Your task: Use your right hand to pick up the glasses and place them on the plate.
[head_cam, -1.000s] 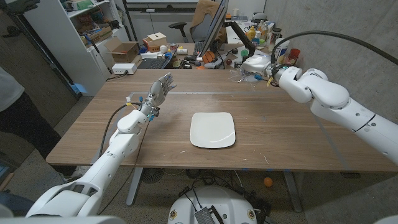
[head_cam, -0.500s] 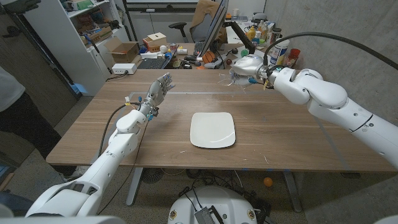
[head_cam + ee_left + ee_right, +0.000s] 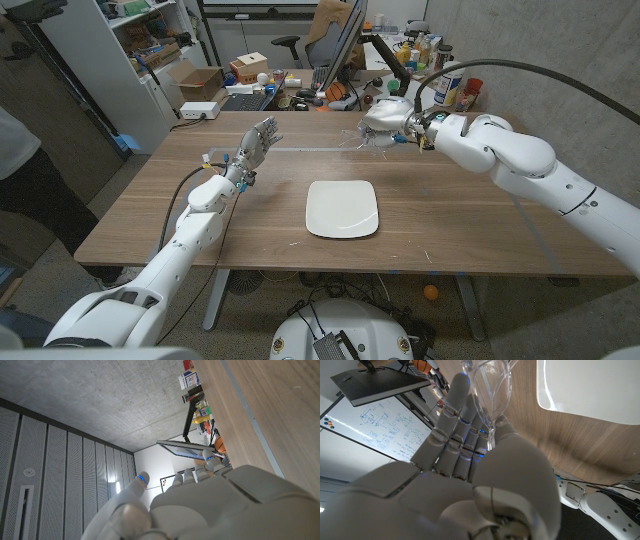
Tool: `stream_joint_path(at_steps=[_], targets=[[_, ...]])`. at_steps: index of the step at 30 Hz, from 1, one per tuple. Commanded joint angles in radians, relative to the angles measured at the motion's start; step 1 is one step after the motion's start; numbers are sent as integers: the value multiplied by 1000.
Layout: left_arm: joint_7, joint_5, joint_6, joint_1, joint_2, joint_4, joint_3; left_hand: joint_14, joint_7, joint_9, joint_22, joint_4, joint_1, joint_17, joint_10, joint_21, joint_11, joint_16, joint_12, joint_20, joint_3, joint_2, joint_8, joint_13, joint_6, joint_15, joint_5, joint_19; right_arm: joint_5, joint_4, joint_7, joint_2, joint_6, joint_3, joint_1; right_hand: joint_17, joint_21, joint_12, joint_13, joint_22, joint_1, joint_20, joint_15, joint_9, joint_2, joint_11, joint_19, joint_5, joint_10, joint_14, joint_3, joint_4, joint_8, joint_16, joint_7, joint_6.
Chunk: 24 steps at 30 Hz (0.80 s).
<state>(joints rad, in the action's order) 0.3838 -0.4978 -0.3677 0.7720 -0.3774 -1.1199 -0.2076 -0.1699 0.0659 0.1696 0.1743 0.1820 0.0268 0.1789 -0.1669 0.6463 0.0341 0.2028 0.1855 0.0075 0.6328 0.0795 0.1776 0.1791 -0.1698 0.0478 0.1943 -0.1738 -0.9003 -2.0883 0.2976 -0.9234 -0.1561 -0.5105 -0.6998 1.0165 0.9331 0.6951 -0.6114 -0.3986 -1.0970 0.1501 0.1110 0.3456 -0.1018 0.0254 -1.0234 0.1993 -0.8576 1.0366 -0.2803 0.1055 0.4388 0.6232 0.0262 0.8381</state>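
Right robot hand (image 3: 385,115) pinches clear glasses (image 3: 362,136) — long axis seemingly across the table (image 3: 480,220).

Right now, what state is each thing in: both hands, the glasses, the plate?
Right hand: gripping the clear plastic glasses, raised above the table's far side.
Clear plastic glasses: held, off the table.
White square plate: on the wooden table, nothing on it.
Left hand: open, fingers apart, holding nothing.
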Motion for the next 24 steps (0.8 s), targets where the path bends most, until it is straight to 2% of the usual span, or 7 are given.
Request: stream_joint_path(at_steps=[1, 24], targets=[[6, 8, 9, -9, 5, 10, -3, -71, -1, 4, 4, -1, -9, 3, -85, -3, 0, -2, 6, 4, 4, 98, 3, 1, -54, 4, 5, -66, 39, 26, 43, 27, -69, -29, 12, 5, 11, 0, -6, 0, -59, 65, 107, 2, -62, 14, 40, 6, -18, 86, -5, -3, 3, -2, -58, 67], [15, 3, 20, -9, 5, 20, 8, -70, 0, 4, 4, -1, -9, 3, -86, -8, 0, -2, 5, 5, 3, 97, 3, 1, -55, 3, 5, -64, 140, 135, 180, 107, -134, -122, 95, 6, 41, -7, -5, 17, -70, 65, 109, 4, -63, 9, 35, 6, -22, 95, -7, 3, 1, -16, -53, 68]])
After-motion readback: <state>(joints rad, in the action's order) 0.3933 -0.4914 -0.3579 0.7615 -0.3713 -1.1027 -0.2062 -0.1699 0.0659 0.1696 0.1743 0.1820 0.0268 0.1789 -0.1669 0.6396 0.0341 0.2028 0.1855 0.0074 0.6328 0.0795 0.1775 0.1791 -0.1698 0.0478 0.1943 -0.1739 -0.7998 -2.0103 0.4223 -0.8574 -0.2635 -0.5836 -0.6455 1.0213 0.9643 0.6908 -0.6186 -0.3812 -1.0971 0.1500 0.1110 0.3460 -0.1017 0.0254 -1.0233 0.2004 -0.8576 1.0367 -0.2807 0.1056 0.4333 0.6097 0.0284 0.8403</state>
